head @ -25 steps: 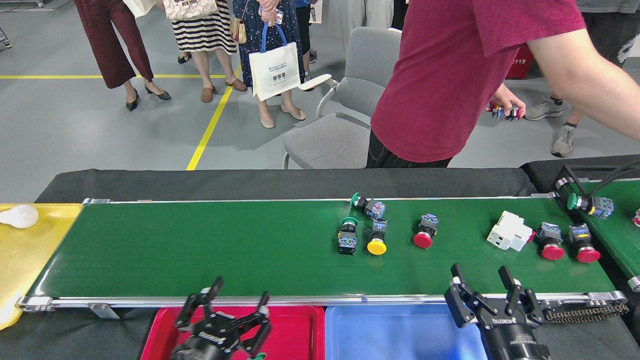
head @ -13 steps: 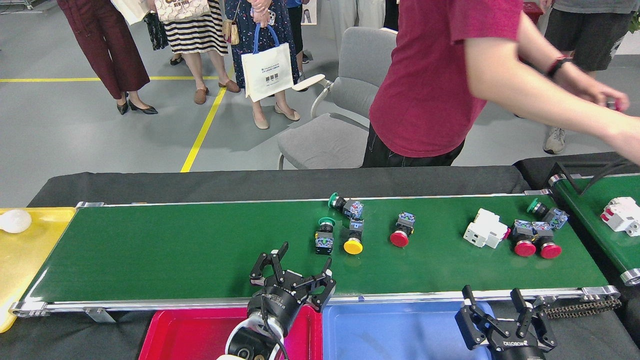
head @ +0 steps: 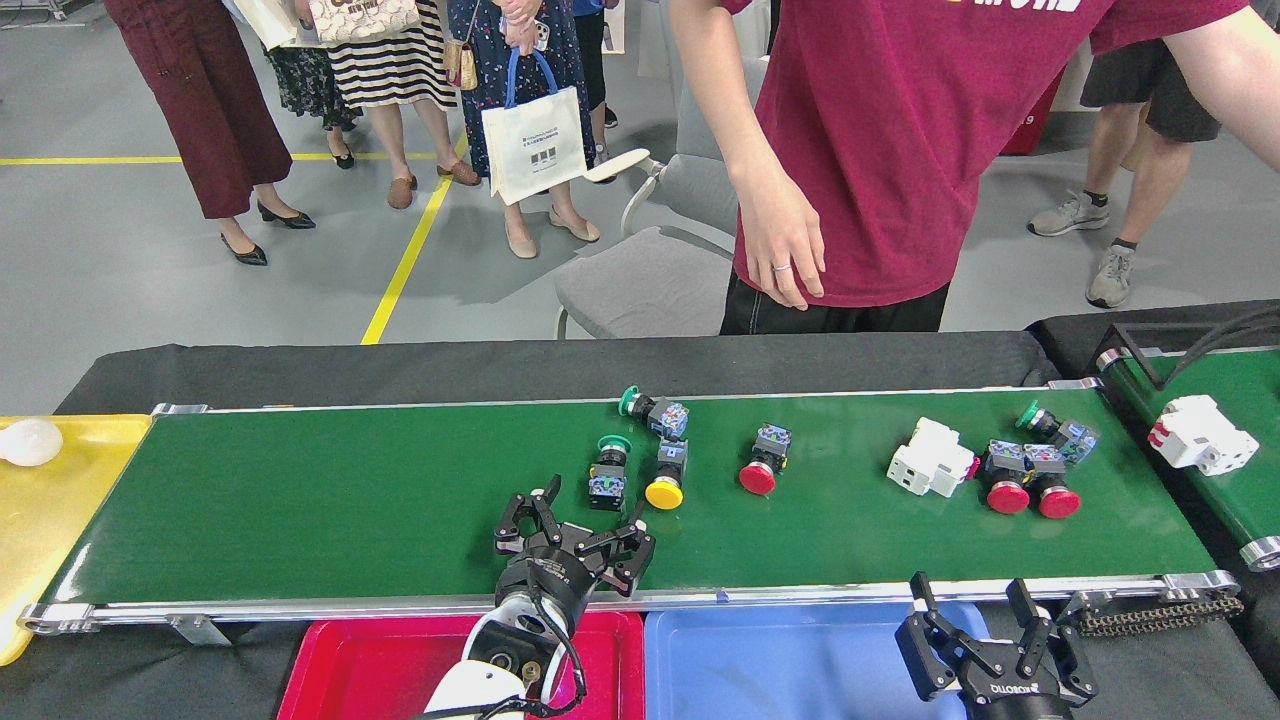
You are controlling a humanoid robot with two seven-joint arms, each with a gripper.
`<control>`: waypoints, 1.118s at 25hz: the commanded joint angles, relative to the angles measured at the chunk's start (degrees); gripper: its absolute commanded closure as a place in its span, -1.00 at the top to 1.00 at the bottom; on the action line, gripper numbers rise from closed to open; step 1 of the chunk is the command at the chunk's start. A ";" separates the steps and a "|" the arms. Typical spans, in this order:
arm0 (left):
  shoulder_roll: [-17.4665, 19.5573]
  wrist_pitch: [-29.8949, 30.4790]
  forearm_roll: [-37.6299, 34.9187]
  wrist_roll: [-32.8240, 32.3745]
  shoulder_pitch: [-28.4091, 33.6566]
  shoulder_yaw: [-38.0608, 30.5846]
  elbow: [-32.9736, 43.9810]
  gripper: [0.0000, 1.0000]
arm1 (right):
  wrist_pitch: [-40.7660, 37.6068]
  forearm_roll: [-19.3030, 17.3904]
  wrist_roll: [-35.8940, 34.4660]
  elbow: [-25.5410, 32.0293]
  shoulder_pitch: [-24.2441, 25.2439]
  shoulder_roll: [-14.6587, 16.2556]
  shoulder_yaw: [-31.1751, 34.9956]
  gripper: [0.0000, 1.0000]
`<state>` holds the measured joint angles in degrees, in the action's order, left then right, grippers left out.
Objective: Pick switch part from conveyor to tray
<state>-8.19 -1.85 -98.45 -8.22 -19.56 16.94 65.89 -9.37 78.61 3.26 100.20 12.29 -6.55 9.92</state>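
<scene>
The long dark-green conveyor (head: 300,500) carries several switch parts. A green-capped switch (head: 608,468), a yellow-capped switch (head: 667,480) and another green-capped one (head: 652,410) cluster at mid-belt. A red-capped switch (head: 763,463) lies to their right. Further right are a white block part (head: 930,458), two red-capped switches (head: 1025,482) and a small green-capped one (head: 1056,428). My left gripper (head: 582,522) hovers open over the belt's near side, just in front of the green-capped switch, holding nothing. My right gripper (head: 975,600) stands open over the blue tray (head: 780,660).
A red tray (head: 380,665) sits below the belt's front rail under my left arm. A yellow tray (head: 50,510) with a white bulb (head: 30,442) lies at the left. A second green belt (head: 1220,400) at right carries a white part (head: 1200,436). A person in a red shirt (head: 900,150) stands behind.
The switch parts have ridden leftward on the belt. My left gripper moved forward and down from above the red tray to over the belt, then shifted slightly left. The right gripper dropped lower. The person's hand came down.
</scene>
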 commanded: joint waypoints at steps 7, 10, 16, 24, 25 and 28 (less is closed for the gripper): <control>0.63 -2.28 1.68 2.86 -3.65 -0.15 -4.63 -0.85 | -0.30 0.31 -0.89 0.69 -0.95 0.13 -0.17 0.95; 0.98 -2.11 2.82 6.81 -3.03 0.02 -4.19 -0.99 | -0.30 0.40 -0.80 0.43 -1.74 0.13 -0.17 0.95; 10.56 7.56 4.40 7.25 3.30 -0.51 6.18 -0.99 | 4.71 4.88 -0.36 -6.78 -10.09 -0.31 -3.42 0.94; 23.66 44.30 12.75 6.99 31.07 -7.89 36.33 -0.32 | 20.18 5.59 1.92 -15.21 -15.89 1.36 -12.21 0.94; 23.31 45.27 12.75 6.73 33.09 -8.68 36.15 0.24 | 21.23 5.59 2.10 -16.88 -16.86 1.63 -12.21 0.94; 19.79 44.30 12.93 6.81 35.11 -9.65 35.98 1.00 | 24.48 5.59 2.10 -22.16 -21.34 1.80 -12.38 0.94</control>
<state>12.53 41.16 -85.93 -1.40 15.70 7.81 101.00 13.01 84.10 5.34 78.71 -7.14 -5.13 -2.32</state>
